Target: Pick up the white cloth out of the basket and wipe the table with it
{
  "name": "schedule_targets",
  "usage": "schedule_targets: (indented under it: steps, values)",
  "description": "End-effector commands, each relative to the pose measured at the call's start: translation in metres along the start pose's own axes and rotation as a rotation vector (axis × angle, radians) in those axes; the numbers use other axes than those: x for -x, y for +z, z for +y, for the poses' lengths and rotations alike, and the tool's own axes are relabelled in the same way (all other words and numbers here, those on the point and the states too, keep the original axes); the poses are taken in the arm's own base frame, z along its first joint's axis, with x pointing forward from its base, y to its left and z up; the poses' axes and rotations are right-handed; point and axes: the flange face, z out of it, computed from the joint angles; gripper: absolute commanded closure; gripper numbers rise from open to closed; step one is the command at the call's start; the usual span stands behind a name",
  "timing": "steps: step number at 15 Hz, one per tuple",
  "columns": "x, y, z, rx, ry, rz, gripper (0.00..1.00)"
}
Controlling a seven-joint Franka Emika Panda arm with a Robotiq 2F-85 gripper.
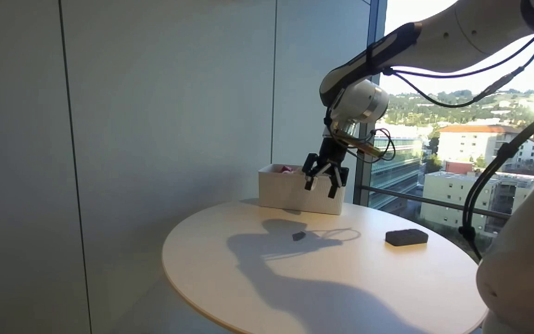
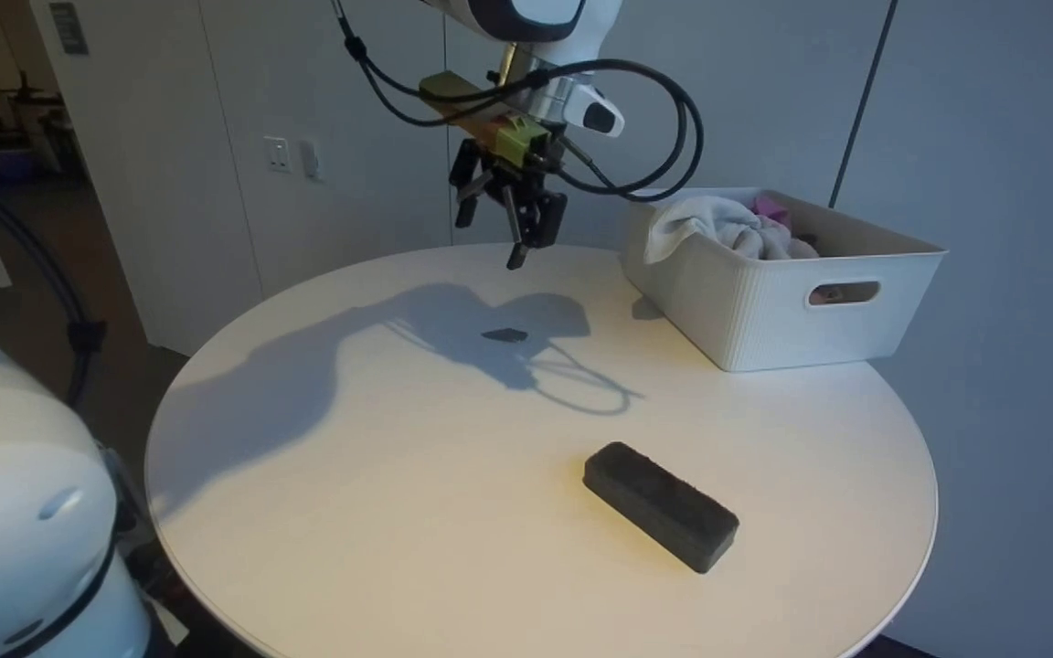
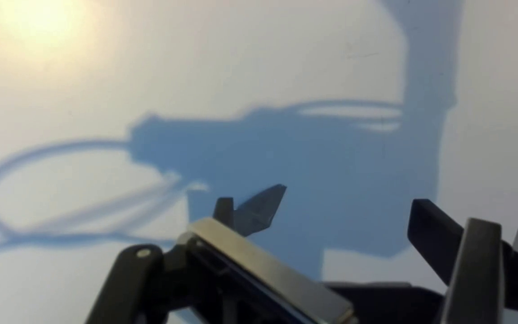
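White cloth (image 2: 714, 219), long axis unclear, hangs outward from basket (image 2: 705, 302); gripper (image 2: 490, 239) spread wide, empty

At the upper right in an exterior view, the rounded arm (image 1: 459, 41) is white with dark trim (image 1: 404, 39); looped black cables (image 2: 618, 65), yellow-green bracket (image 2: 515, 140), black jaws with grey bars (image 3: 277, 274).

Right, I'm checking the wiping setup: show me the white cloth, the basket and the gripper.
White cloth (image 2: 720, 224), in an exterior view: middle of its bunched fabric.
Basket (image 2: 826, 333), in an exterior view: side wall below the handle hole.
Gripper (image 3: 323, 212), in the wrist view: gap between its open fingertips.
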Motion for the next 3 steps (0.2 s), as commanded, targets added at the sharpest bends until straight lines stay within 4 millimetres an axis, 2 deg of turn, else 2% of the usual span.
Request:
schedule_targets:
  steps: [1,3]
  values:
    - [-0.0034,0.0014,-0.0007,0.003,-0.001,-0.004,0.00]
    - [-0.0061,0.0053,-0.0008,0.005,-0.001,-0.011,0.00]
